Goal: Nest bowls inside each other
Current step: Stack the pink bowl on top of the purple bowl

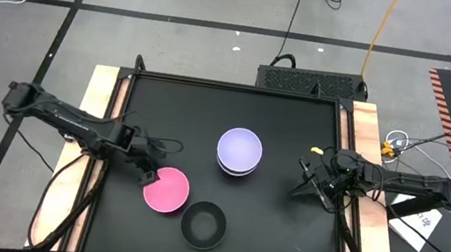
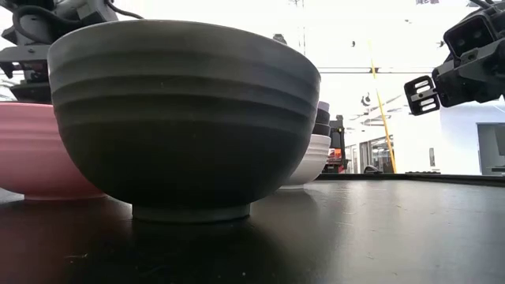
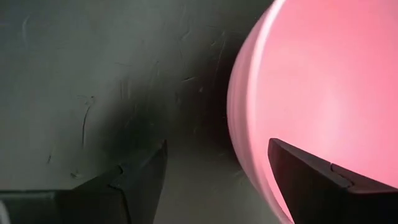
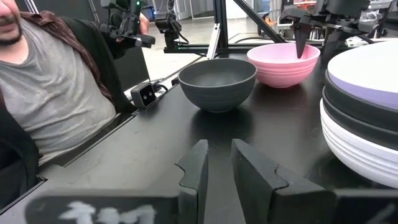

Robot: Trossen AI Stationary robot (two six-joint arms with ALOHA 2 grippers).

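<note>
Overhead, the left gripper (image 1: 150,176) sits at the pink bowl (image 1: 167,190), straddling its rim on the side away from the black bowl (image 1: 203,225), which stands apart just beside the pink one; whether the fingers touch the rim cannot be told. A stack topped by the lavender bowl (image 1: 239,149) stands mid-table, a white edge peeking from beneath. The right gripper (image 1: 309,185) waits near the table's right edge, well apart from every bowl.

At table height, the black bowl (image 2: 185,118) fills most of the view and hides much of the stack (image 2: 316,150); only dark and white layers show. The pink bowl (image 2: 35,150) is cut off at the edge.

From the left wrist, the fingers stand apart, one outside the pink bowl (image 3: 323,93) and one over its inside.

From the right wrist, the fingers (image 4: 198,171) are nearly together, holding nothing. The stack (image 4: 367,118) is cut off. A white label near the gripper is blurred beyond reading. A person sits beside the table.
</note>
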